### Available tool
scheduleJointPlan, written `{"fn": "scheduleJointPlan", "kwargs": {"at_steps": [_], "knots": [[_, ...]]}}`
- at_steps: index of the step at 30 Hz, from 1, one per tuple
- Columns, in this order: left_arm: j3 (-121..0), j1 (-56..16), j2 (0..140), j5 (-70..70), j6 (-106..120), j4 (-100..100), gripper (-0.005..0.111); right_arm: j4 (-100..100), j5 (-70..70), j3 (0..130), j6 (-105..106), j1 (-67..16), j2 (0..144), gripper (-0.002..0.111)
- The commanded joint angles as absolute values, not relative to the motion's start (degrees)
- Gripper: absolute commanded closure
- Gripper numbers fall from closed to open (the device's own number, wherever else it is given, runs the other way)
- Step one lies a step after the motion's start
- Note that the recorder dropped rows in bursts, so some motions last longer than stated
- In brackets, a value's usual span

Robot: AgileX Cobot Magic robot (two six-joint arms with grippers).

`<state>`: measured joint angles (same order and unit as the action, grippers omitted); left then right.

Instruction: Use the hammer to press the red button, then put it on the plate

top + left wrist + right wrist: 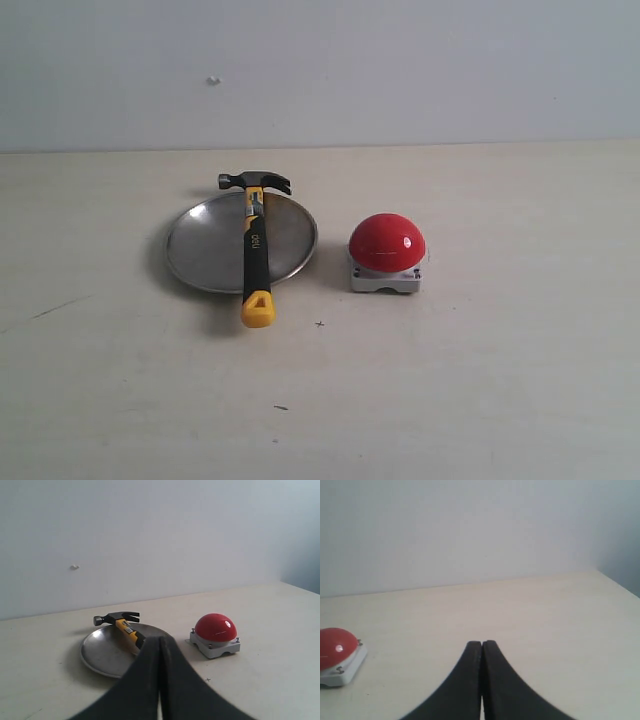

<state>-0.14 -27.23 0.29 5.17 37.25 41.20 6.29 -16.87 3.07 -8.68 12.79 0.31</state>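
The hammer (255, 243) lies across the plate (205, 245), its dark head over the far rim and its yellow butt end hanging past the near rim onto the table. To the right of the plate stands the red button (387, 243) on its grey base. Neither arm shows in the exterior view. In the left wrist view my left gripper (160, 641) is shut with nothing in it, well back from the hammer (122, 625), the plate (102, 650) and the button (215, 628). My right gripper (481, 644) is shut and empty too, with the button (335, 647) off to its side.
The things rest on a pale beige table (480, 390) that runs back to a plain white wall (400, 70). Small dark specks mark the tabletop near the front.
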Motion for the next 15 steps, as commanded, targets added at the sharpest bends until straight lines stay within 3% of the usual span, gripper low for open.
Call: {"fn": "scheduleJointPlan", "kwargs": {"at_steps": [1, 15], "knots": [[0.0, -27.2, 0.0, 5.43, 37.28, 41.67, 0.107, 5.94, -17.03, 0.19, -8.01, 15.29, 0.0, 0.108], [0.0, -27.2, 0.0, 5.55, 37.28, 41.67, 0.107, 6.19, -18.1, 0.0, -8.01, 15.29, 0.0, 0.108]]}}
